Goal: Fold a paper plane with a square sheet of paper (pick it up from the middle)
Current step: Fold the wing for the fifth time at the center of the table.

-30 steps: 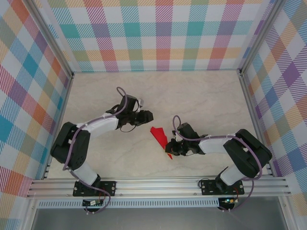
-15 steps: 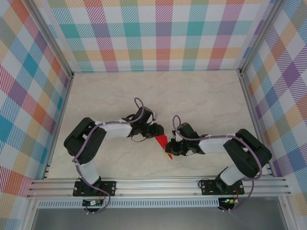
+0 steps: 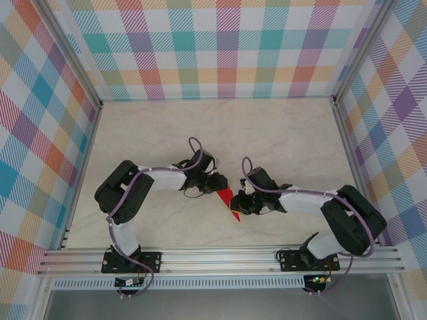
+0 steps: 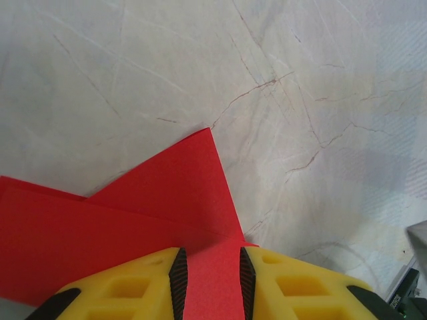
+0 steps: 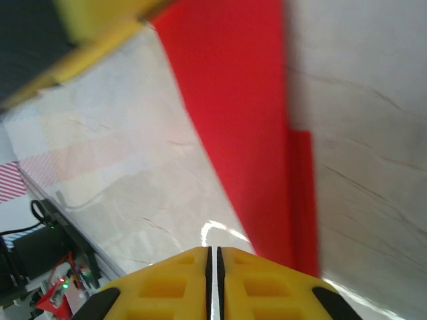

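Note:
The red paper (image 3: 227,199), folded into a narrow pointed shape with creased layers, lies on the marble table between my two grippers. My left gripper (image 3: 219,186) sits over its upper end. In the left wrist view the left gripper (image 4: 212,259) is mostly shut, and the red paper (image 4: 153,207) lies flat in the gap between its black pads (image 4: 178,280). My right gripper (image 3: 241,206) is at the paper's lower tip. In the right wrist view the right gripper (image 5: 213,252) is shut with nothing seen between its fingers, and the blurred red paper (image 5: 233,100) runs past just to its right.
Checkered walls (image 3: 213,47) enclose the table on three sides, with metal posts at the corners. An aluminium rail (image 3: 220,259) carrying both arm bases runs along the near edge. The left gripper's yellow finger (image 5: 100,27) shows in the right wrist view.
My left arm has swung right and lowered onto the paper's upper end, covering part of it. The right gripper has stayed at the lower tip, shifting only slightly.

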